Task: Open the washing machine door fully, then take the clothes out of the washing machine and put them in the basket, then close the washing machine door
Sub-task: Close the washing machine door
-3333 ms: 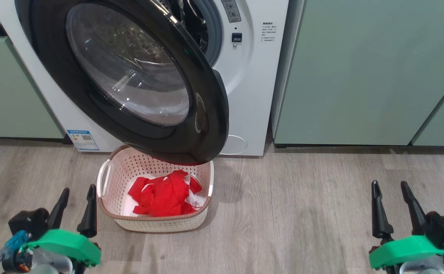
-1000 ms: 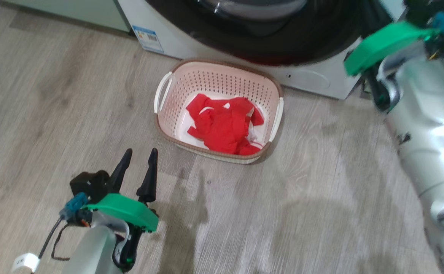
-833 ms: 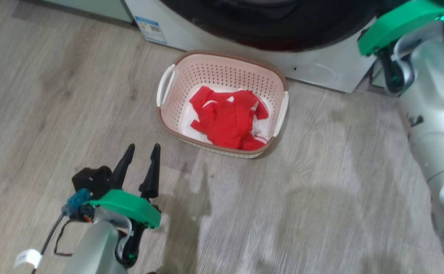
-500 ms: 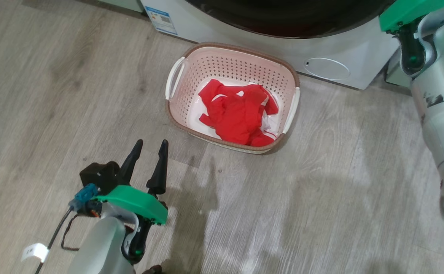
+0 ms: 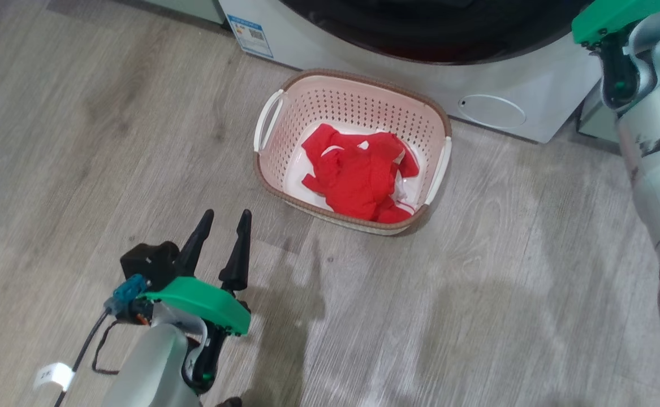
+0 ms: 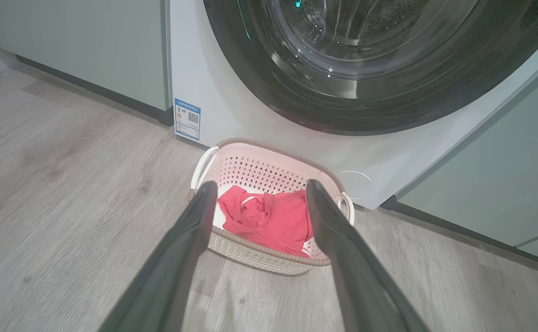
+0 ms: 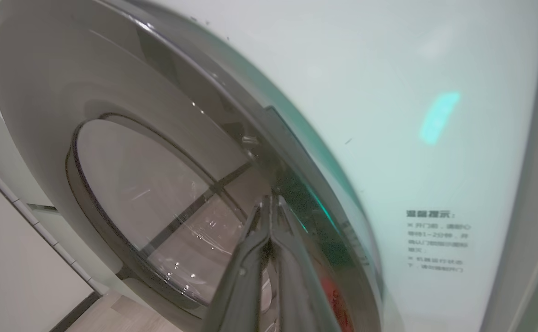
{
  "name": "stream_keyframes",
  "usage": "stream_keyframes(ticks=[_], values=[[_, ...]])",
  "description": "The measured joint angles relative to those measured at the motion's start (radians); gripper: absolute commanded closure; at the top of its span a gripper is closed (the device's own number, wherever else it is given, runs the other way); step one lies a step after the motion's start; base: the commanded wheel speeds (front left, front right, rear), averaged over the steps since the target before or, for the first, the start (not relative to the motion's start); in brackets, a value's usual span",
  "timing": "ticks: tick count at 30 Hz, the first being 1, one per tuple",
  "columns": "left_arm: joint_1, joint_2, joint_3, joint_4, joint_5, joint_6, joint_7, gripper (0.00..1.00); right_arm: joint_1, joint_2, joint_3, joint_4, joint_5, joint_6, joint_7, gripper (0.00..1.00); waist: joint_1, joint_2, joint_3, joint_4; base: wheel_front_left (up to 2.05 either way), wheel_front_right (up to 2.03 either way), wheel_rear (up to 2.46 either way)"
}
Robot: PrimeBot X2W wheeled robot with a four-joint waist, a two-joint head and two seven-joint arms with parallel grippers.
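Note:
The washing machine door (image 6: 296, 103), black-rimmed with a glass bowl, lies close against the white washing machine (image 6: 213, 78); whether it is latched I cannot tell. My right gripper (image 7: 269, 199) is shut, its tips touching the door (image 7: 126, 184) near the rim's right edge, with nothing between the fingers. On the floor in front stands the basket (image 5: 358, 99), and the red clothes (image 5: 358, 175) lie in it. Well above the floor, my left gripper (image 5: 226, 215) stands open and empty, short of the basket (image 6: 269, 144) and pointing at the clothes (image 6: 269, 219).
Pale green cabinets (image 6: 75, 41) flank the washing machine (image 5: 510, 73) on both sides. My right forearm (image 5: 655, 158) rises along the right edge of the head view. A small round flap (image 5: 491, 111) sits low on the machine front. Wood floor (image 5: 448, 316) spreads around the basket.
Since the oldest frame the door has swung from half open to against the machine, and my right gripper has shut and moved to its rim. The head view has shifted; the left gripper stays open.

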Motion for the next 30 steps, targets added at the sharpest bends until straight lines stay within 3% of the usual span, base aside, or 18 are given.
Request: stream_keyframes(ticks=[8,9,10,11,23,30], values=[[0.009,0.011,0.024,0.007,0.0,0.0,0.0,0.0,0.123,0.013,0.052,-0.09,0.046,0.0,0.0,1.0,0.0,0.0,-0.063,-0.023,0.0,0.0,0.0],[0.011,0.018,0.029,0.008,0.0,0.0,0.0,0.0,0.152,0.015,0.049,-0.108,0.046,0.0,0.0,0.9,0.0,0.0,-0.076,-0.028,0.0,0.0,0.0],[0.014,0.026,0.033,0.01,0.0,0.0,0.0,0.0,0.181,0.017,0.045,-0.124,0.043,0.0,0.0,0.58,0.0,0.0,-0.089,-0.033,0.0,0.0,0.0],[0.02,0.034,0.039,0.013,0.0,0.0,0.0,0.0,0.21,0.024,0.037,-0.14,0.037,0.0,0.0,0.03,0.0,0.0,-0.102,-0.038,0.0,0.0,0.0],[0.042,0.114,0.097,0.074,0.039,0.0,0.0,0.0,0.617,0.091,-0.123,-0.356,-0.128,0.0,0.0,0.0,-0.0001,0.0,-0.28,-0.132,0.0,0.0,0.0],[0.016,0.122,0.173,0.116,0.04,0.0,0.0,0.0,0.798,0.12,-0.236,-0.469,-0.219,0.0,0.0,0.0,-0.0001,0.0,-0.327,-0.217,0.0,0.0,0.0]])
